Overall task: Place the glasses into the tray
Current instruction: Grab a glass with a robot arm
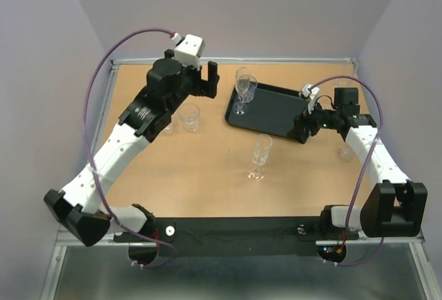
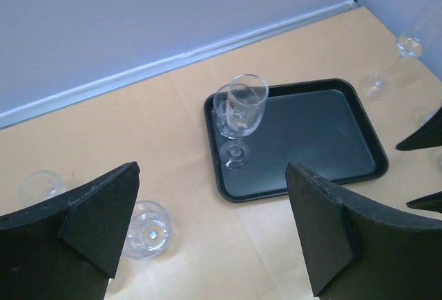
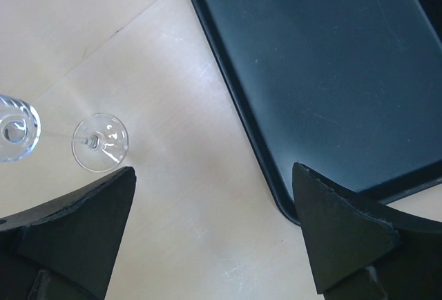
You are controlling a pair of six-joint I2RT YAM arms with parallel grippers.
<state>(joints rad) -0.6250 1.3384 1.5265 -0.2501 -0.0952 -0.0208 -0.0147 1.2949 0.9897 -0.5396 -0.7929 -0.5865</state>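
Observation:
The black tray (image 1: 276,113) lies at the back right of the table. A stemmed glass and a tumbler stand at its left end, seen close together in the left wrist view (image 2: 240,110). Another stemmed glass (image 1: 260,156) stands on the table in front of the tray, its foot (image 3: 100,142) in the right wrist view. A short tumbler (image 1: 190,117) stands left of the tray, by my left fingers (image 2: 146,229). My left gripper (image 1: 210,79) hangs open and empty just left of the tray (image 2: 359,169). My right gripper (image 1: 302,130) is open and empty over the tray's near corner (image 3: 331,72).
A further glass (image 1: 168,128) stands partly hidden beside the left arm, also in the left wrist view (image 2: 41,186). One more glass (image 1: 345,152) stands by the right forearm. The back wall runs close behind the tray.

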